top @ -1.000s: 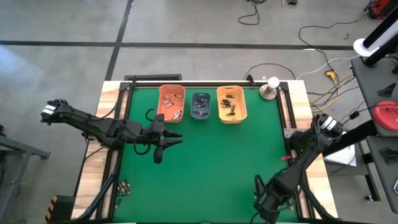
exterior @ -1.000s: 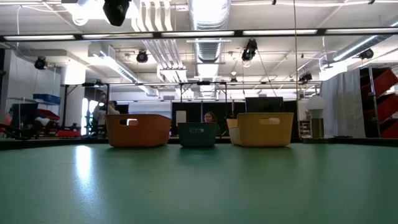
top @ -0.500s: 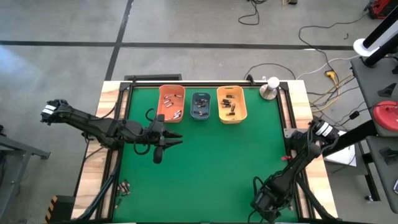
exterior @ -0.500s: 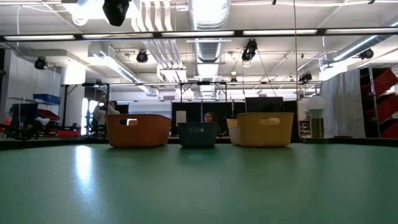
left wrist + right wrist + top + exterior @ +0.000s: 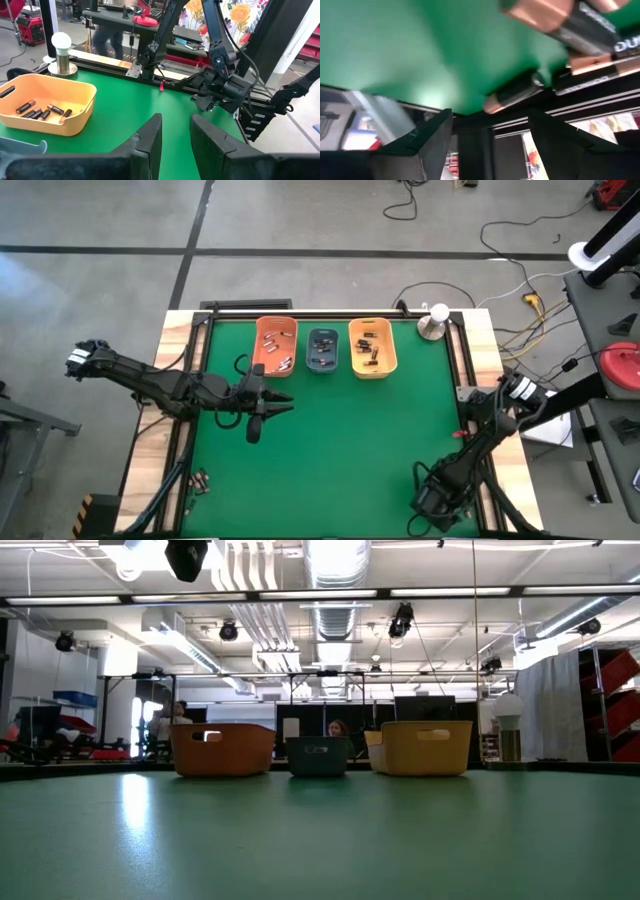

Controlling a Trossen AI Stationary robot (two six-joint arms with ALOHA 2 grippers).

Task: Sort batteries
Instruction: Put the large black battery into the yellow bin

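Coppery-ended batteries (image 5: 570,30) run off the right wrist view.

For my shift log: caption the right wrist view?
Open right gripper poised over copper-ended batteries on the green mat.

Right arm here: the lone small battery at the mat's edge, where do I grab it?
I'd take the small battery mid-barrel, the right gripper open across its axis, coming from above on the mat side: it lies flat and the black rail crowds its other side.

Grey concrete floor (image 5: 100,220), ceiling strip lights (image 5: 440,592), perhaps ducting.
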